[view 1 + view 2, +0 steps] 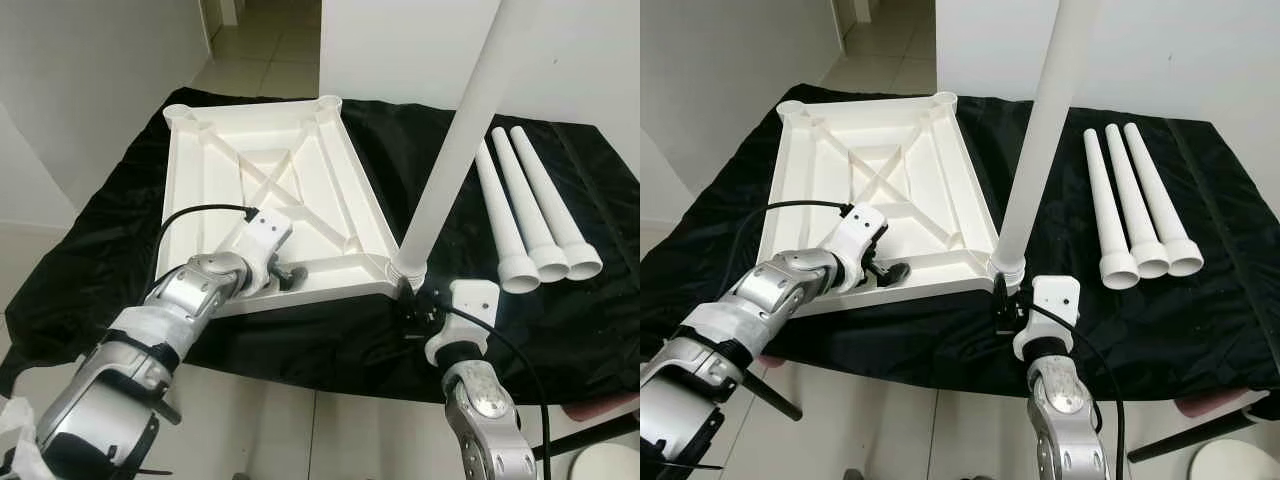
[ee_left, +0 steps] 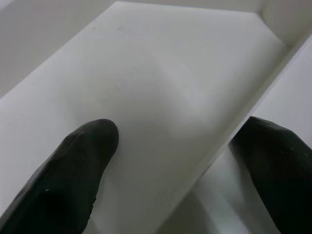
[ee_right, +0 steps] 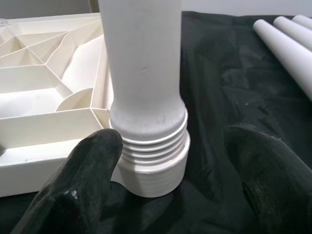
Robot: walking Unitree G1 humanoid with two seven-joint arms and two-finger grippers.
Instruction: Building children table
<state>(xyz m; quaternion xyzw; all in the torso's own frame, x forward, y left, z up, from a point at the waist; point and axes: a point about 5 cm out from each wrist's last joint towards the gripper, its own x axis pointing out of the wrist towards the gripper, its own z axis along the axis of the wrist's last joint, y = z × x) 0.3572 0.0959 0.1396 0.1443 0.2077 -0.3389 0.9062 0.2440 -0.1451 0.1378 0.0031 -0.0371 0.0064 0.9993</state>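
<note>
Right gripper: sitting spread at the standing leg's threaded base, fingers either side, not clamping.
Left gripper: straddling a rib near the tabletop's near edge, fingers apart.
Tabletop: lying upside down on the black cloth.
Standing leg: rising from the tabletop's near right corner socket.
Spare legs: lying together on the cloth, right of the tabletop.

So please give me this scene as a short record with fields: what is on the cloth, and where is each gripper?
surface: black cloth
tabletop: white, lying underside up
standing leg: upright in the near right corner socket, threads visible
spare legs: three, lying side by side on the cloth
left gripper: open, fingers astride a rib of the tabletop
right gripper: open, at the standing leg's base
</note>
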